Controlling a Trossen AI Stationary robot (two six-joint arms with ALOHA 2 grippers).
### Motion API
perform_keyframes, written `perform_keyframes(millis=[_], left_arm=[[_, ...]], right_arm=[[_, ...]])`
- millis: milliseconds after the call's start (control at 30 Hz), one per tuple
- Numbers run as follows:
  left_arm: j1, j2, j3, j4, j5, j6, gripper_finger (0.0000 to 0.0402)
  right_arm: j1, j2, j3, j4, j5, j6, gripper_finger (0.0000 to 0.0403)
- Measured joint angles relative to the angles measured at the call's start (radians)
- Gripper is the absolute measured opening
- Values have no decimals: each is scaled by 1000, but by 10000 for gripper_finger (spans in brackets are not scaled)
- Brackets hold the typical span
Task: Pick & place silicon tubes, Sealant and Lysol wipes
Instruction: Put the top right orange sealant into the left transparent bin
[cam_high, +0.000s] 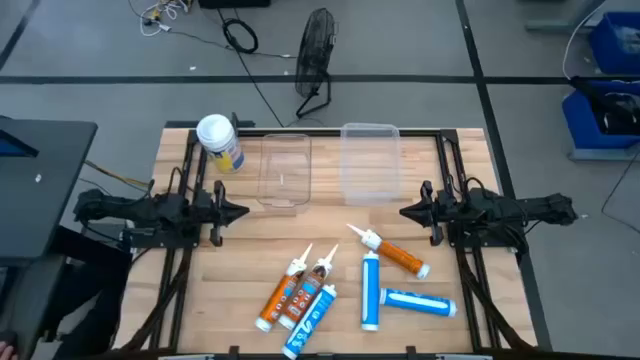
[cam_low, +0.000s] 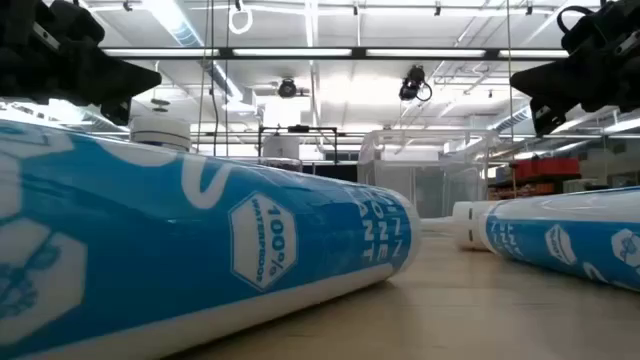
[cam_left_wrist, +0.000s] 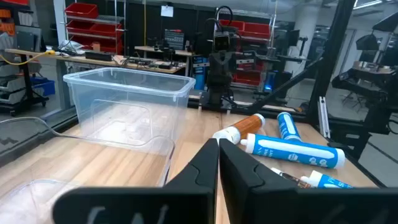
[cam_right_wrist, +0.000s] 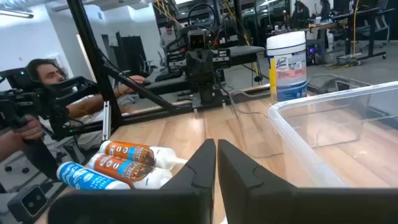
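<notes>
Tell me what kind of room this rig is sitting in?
Probably a robotics lab or workshop: red parts bins on shelving, other equipment benches behind the table, a floor fan and loose cables on the grey floor, and a person holding a control rig beside the table.

In the low view, a blue tube (cam_low: 200, 250) is cropped at the edge.

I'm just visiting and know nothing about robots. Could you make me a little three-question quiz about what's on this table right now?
1. True or false: the Lysol wipes stand upright.
2. How many tubes lie on the table?
3. Which is holding something: A) left pincer, B) right pincer, C) neither?

Key:
1. True; the canister stands beside the left clear bin.
2. Six: three orange, three blue.
3. C; both are shut and hold nothing.
</notes>
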Motion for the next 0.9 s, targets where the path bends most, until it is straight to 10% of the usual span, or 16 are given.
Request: perform_keyframes(millis=[567, 900], left_arm=[[0, 0, 0, -3, -1, -1, 18], [0, 0, 0, -3, -1, -6, 18]], right_arm=[[1, 54, 39, -15, 53, 248, 29], [44, 443, 351, -195, 56, 382, 133]])
